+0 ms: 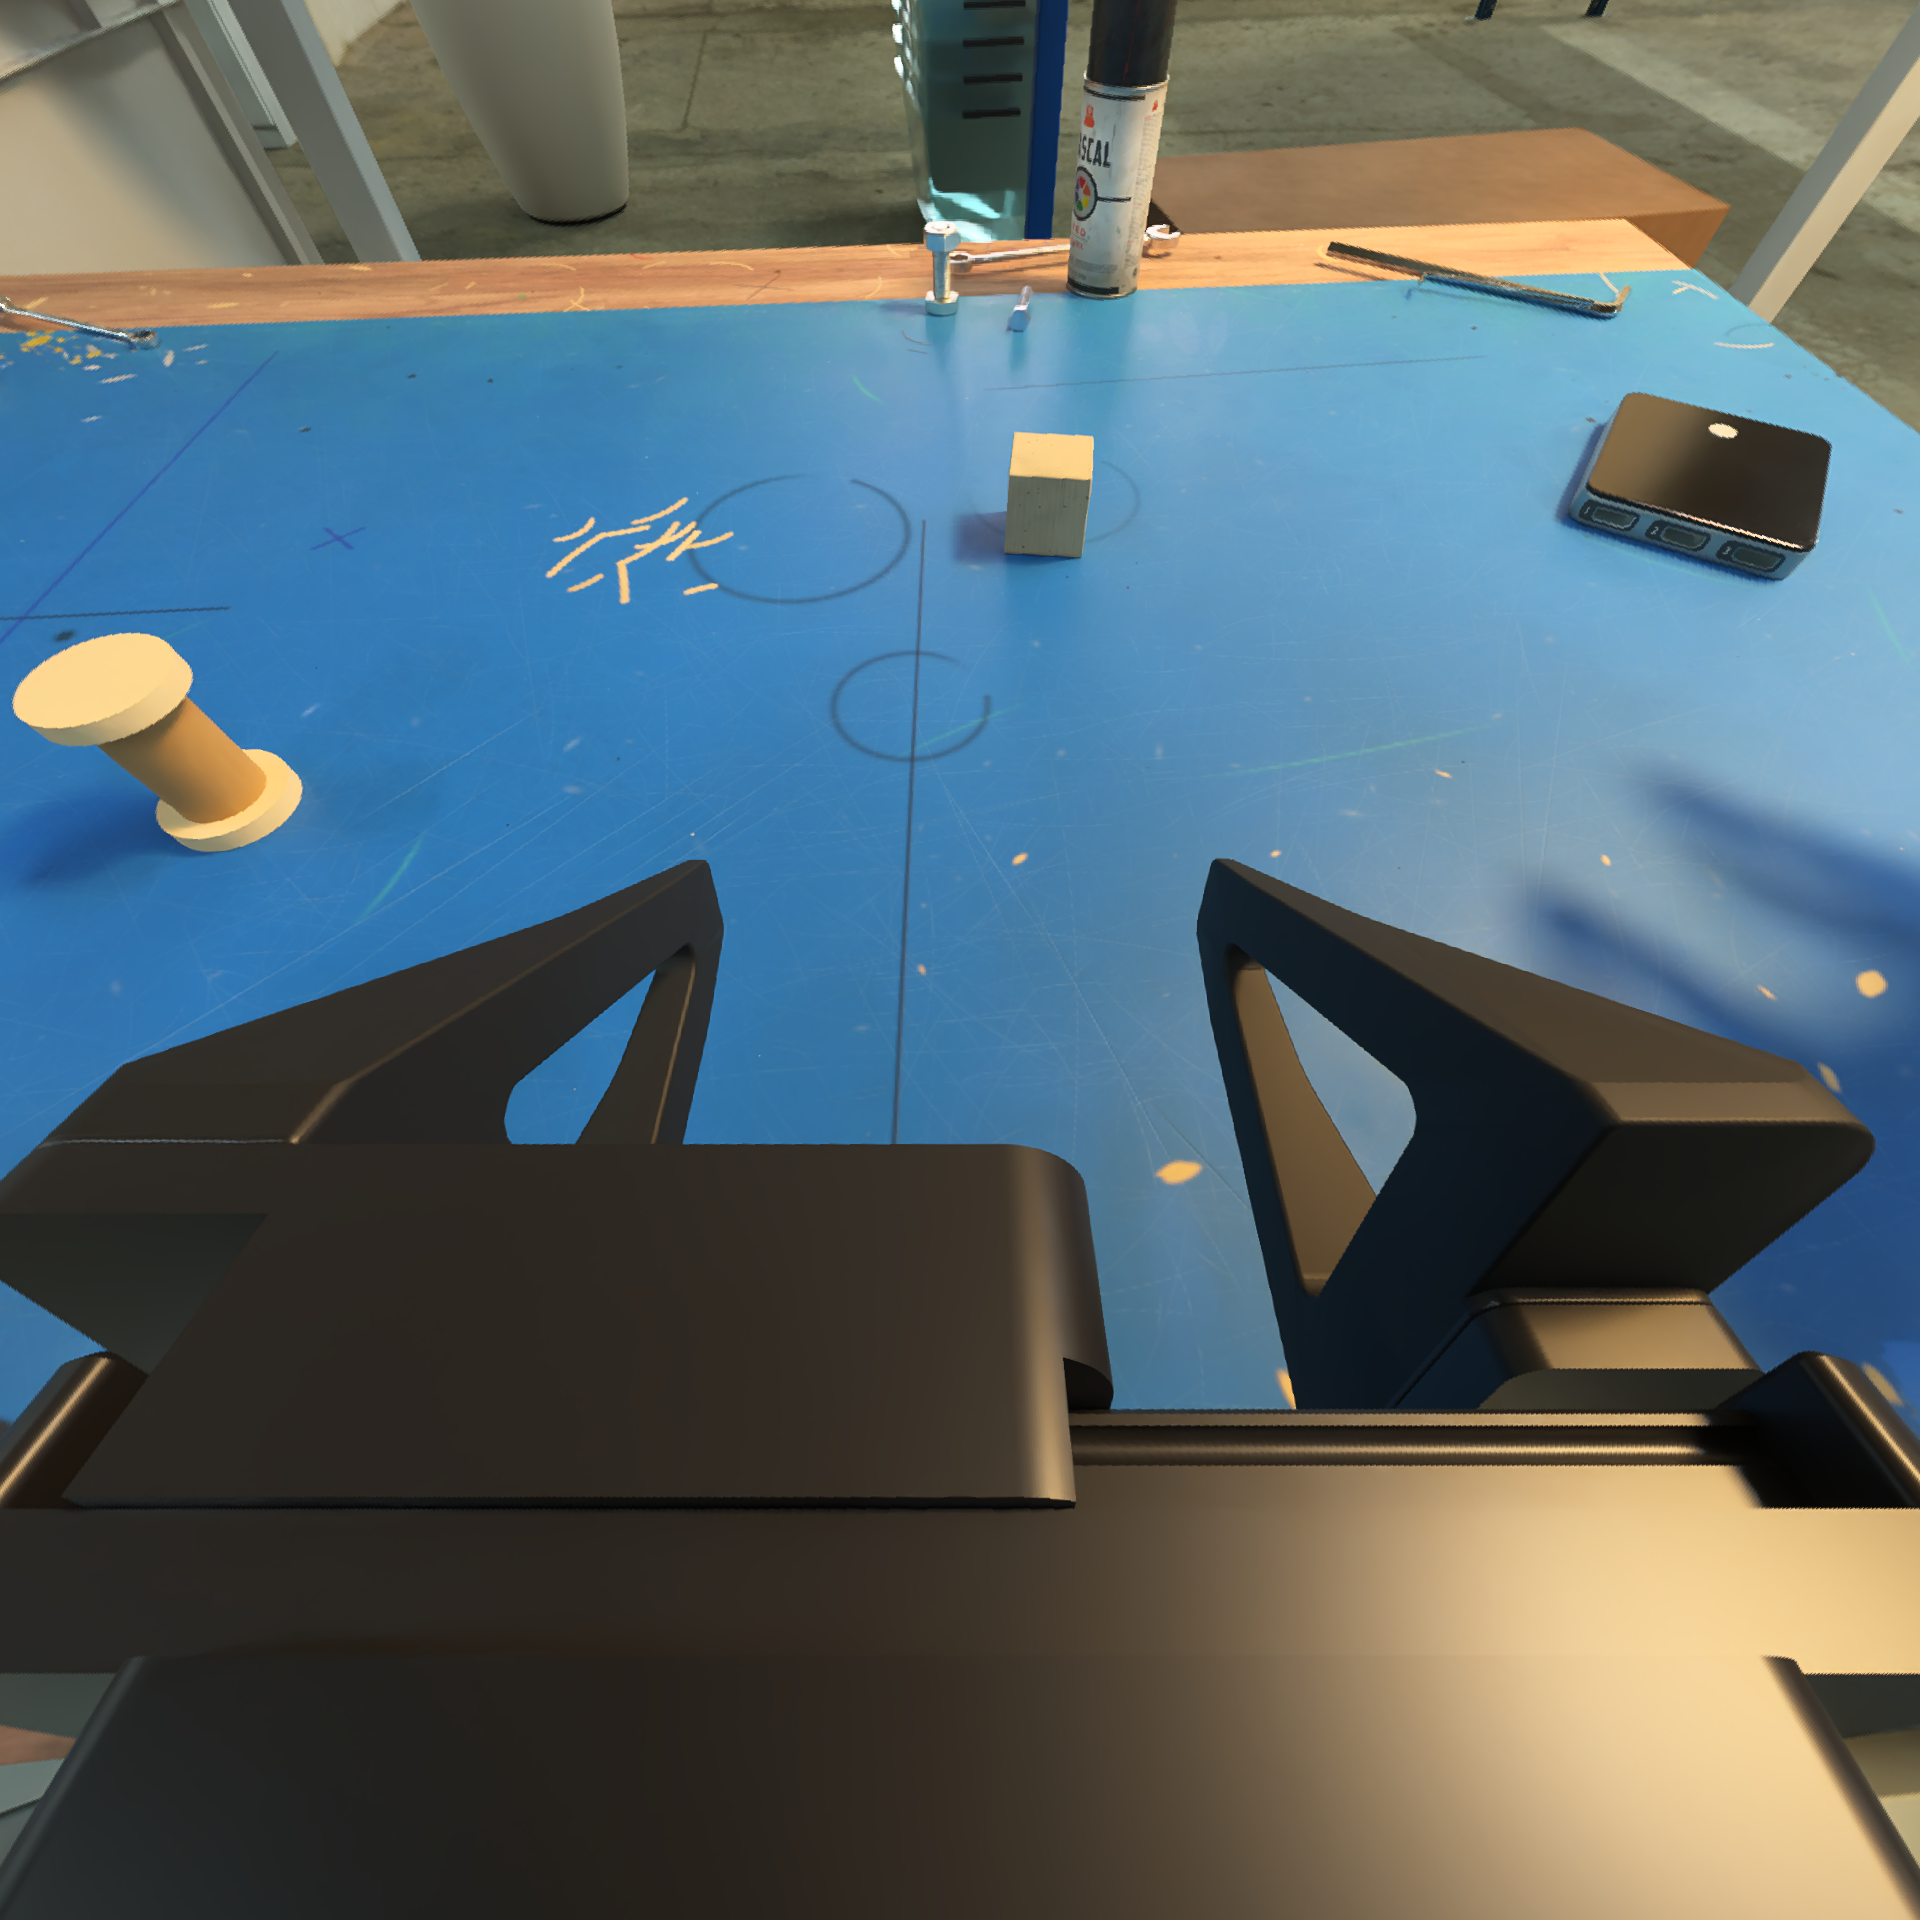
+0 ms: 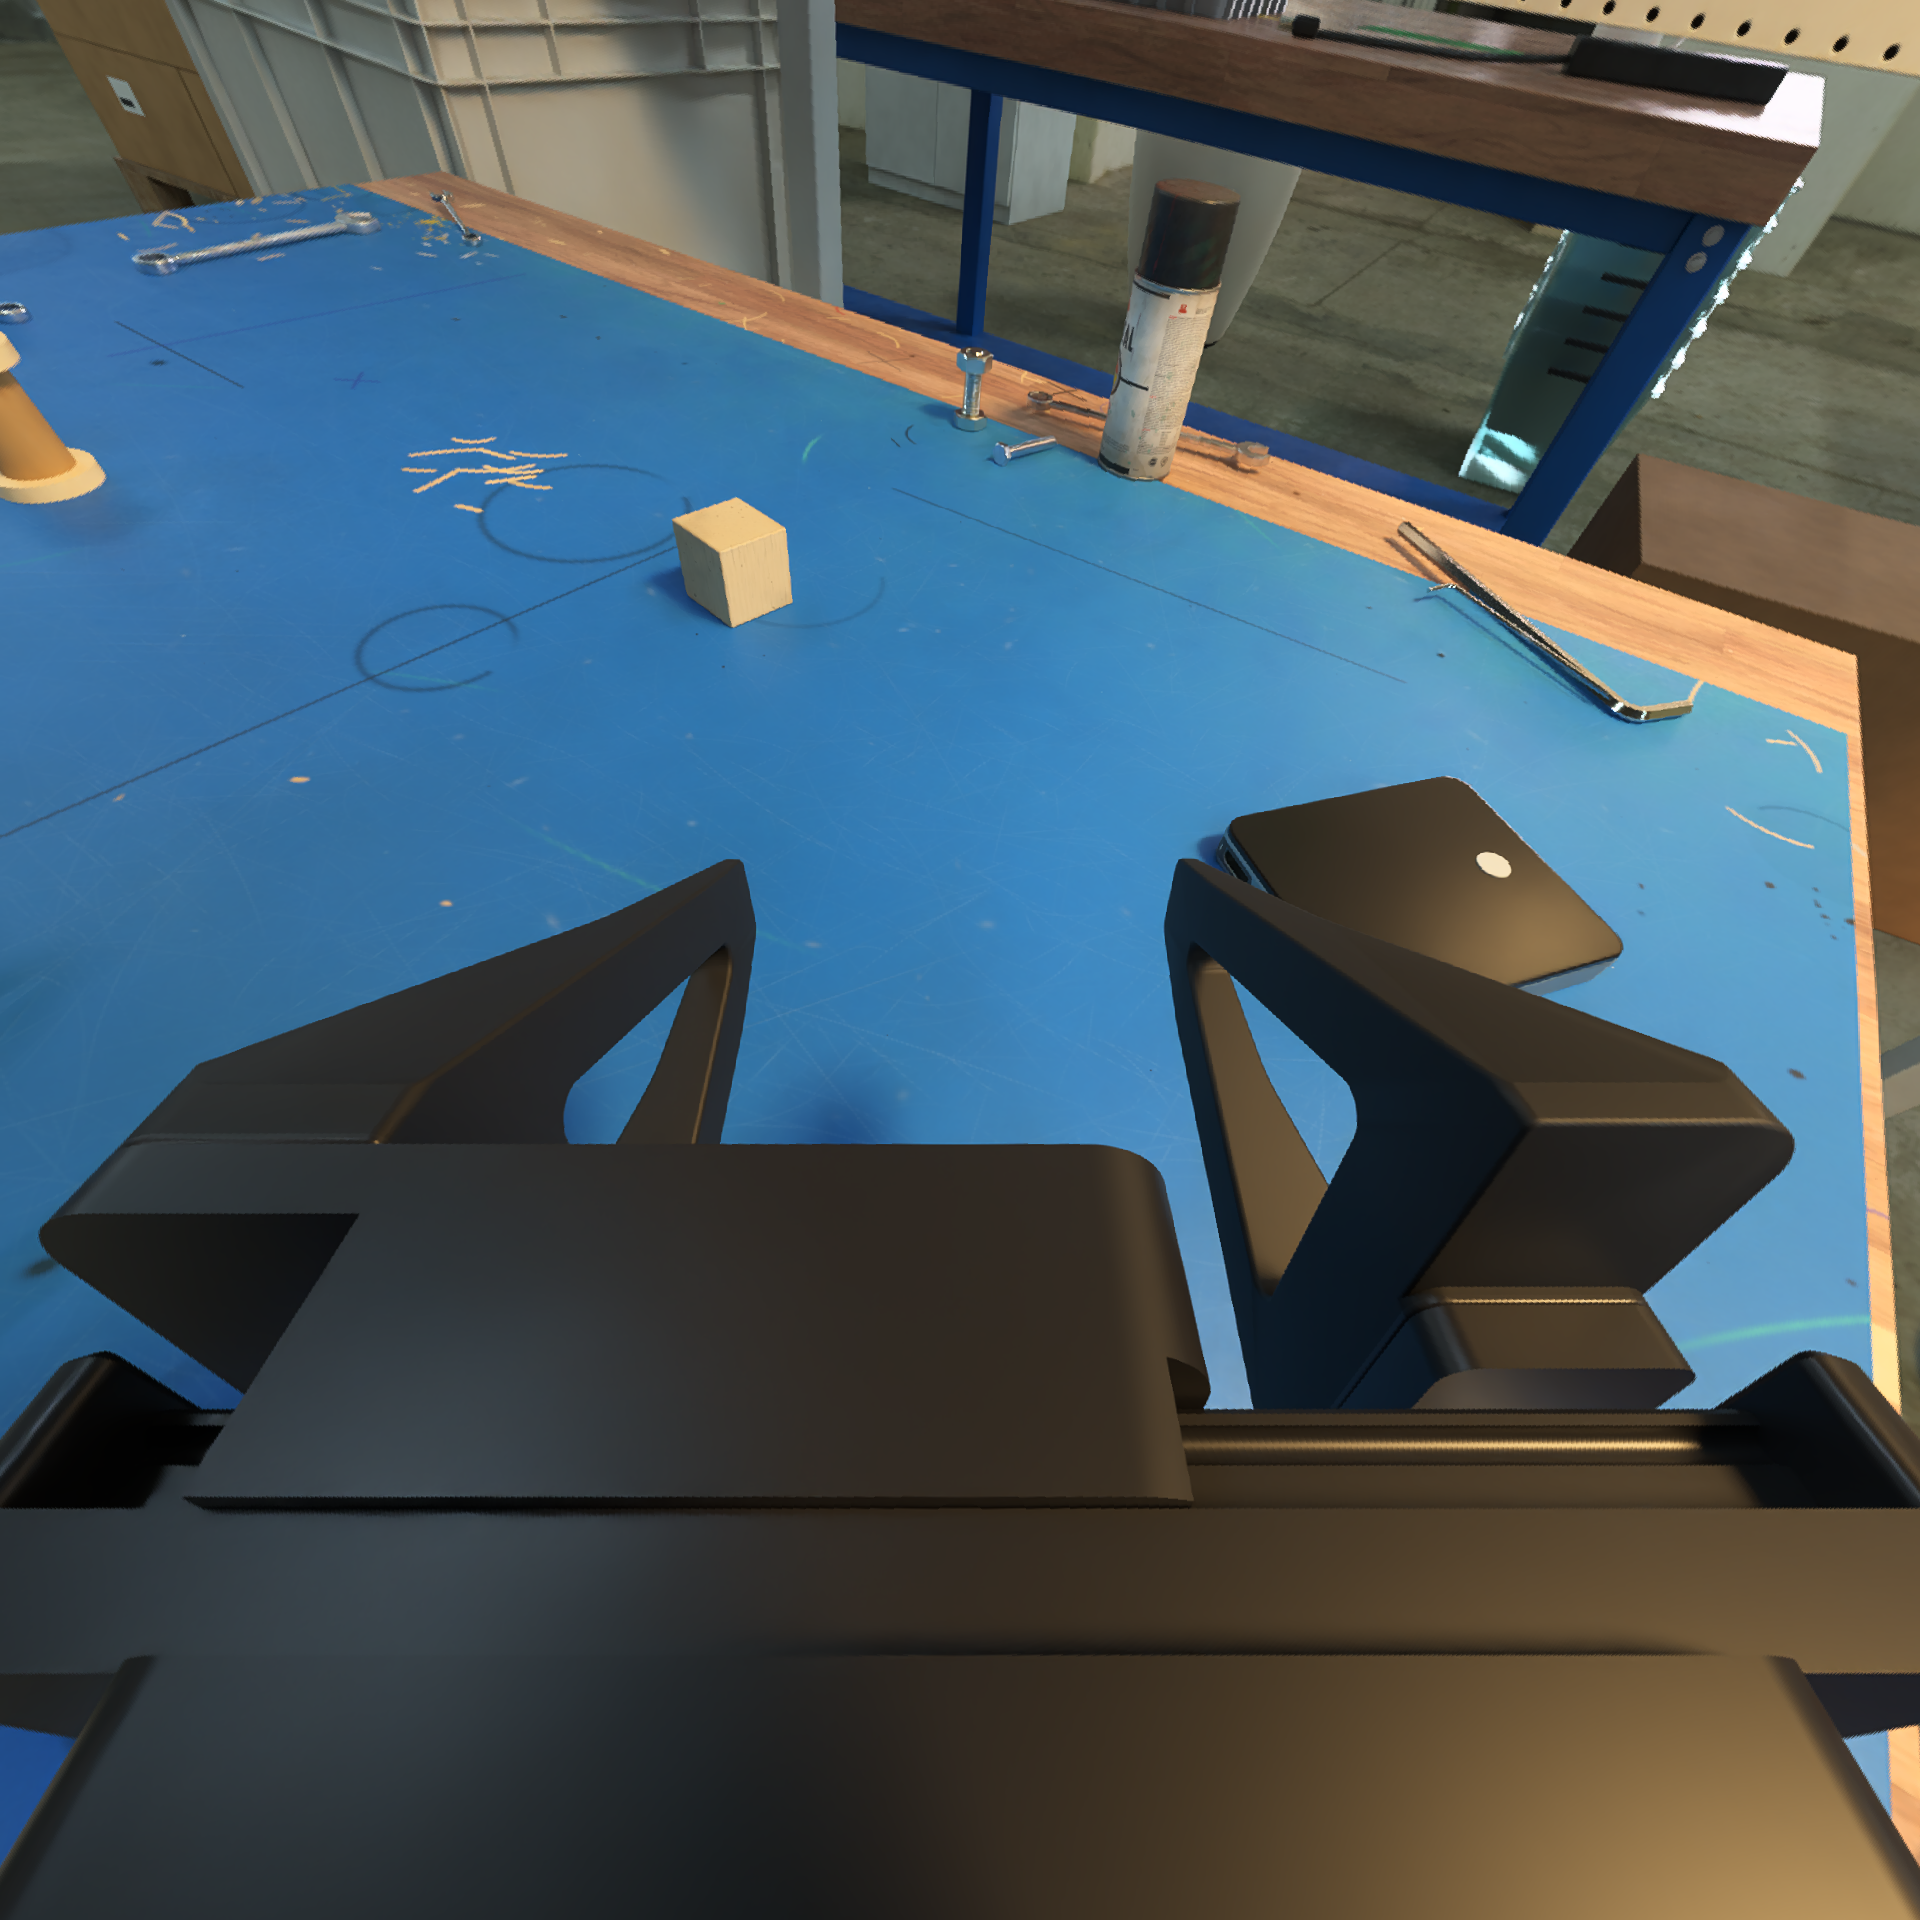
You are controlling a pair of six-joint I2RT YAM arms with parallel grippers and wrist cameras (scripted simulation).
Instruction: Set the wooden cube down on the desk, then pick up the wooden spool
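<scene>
A pale wooden cube (image 1: 1049,496) stands on the blue desk mat (image 1: 1247,727), far ahead of my left gripper (image 1: 956,883). It also shows in the right wrist view (image 2: 734,561). A wooden spool (image 1: 156,740) stands upright on the mat at the far left, and its lower part shows at the left edge of the right wrist view (image 2: 36,457). My left gripper is open and empty above the mat. My right gripper (image 2: 958,883) is open and empty, well short of the cube.
A flat black box (image 1: 1704,483) lies at the right, just beyond my right finger in the right wrist view (image 2: 1423,883). A spray can (image 1: 1117,187), a bolt (image 1: 941,268), a hex key (image 1: 1475,278) and a wrench (image 2: 255,244) lie along the desk's wooden far edge.
</scene>
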